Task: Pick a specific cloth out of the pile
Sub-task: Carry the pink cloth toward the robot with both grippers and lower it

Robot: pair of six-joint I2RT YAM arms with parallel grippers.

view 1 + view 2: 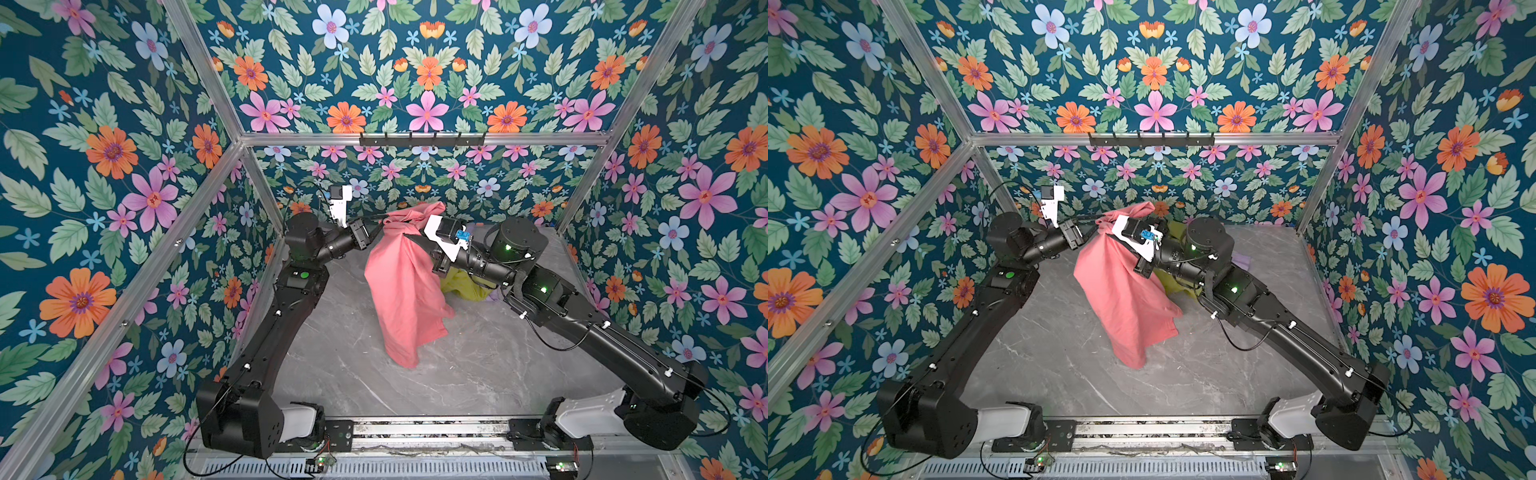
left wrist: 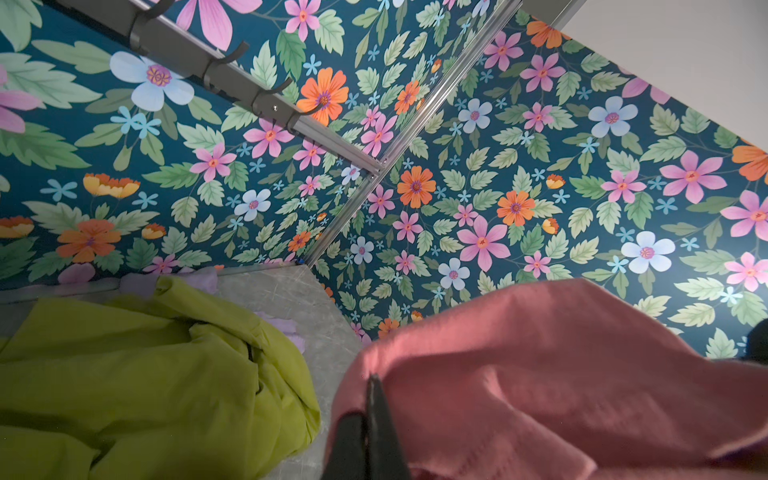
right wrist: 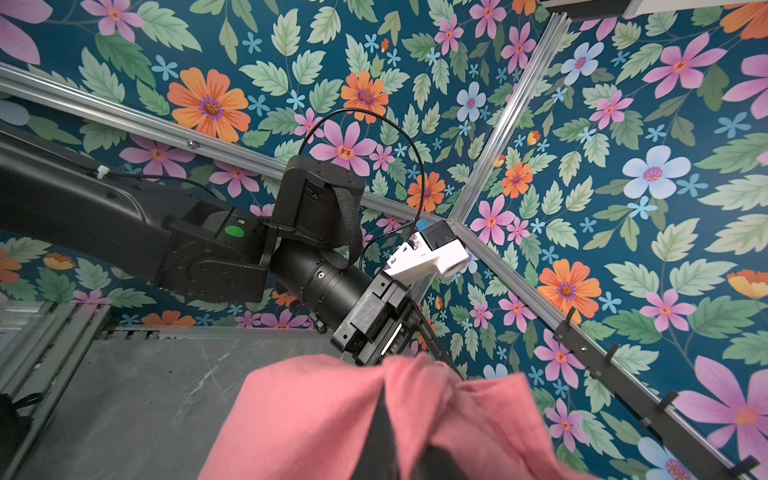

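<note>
Both grippers, left gripper (image 2: 370, 399) and right gripper (image 3: 384, 419), are pinching the cloth (image 1: 401, 286) aloft, hiding their fingertips; no writing is showing

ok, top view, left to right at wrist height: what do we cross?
In a top view: left gripper, shut on the top of the cloth → the salmon-pink cloth hanging down → right gripper, also shut on it → olive-green cloth → a sliver of lilac cloth.
</note>
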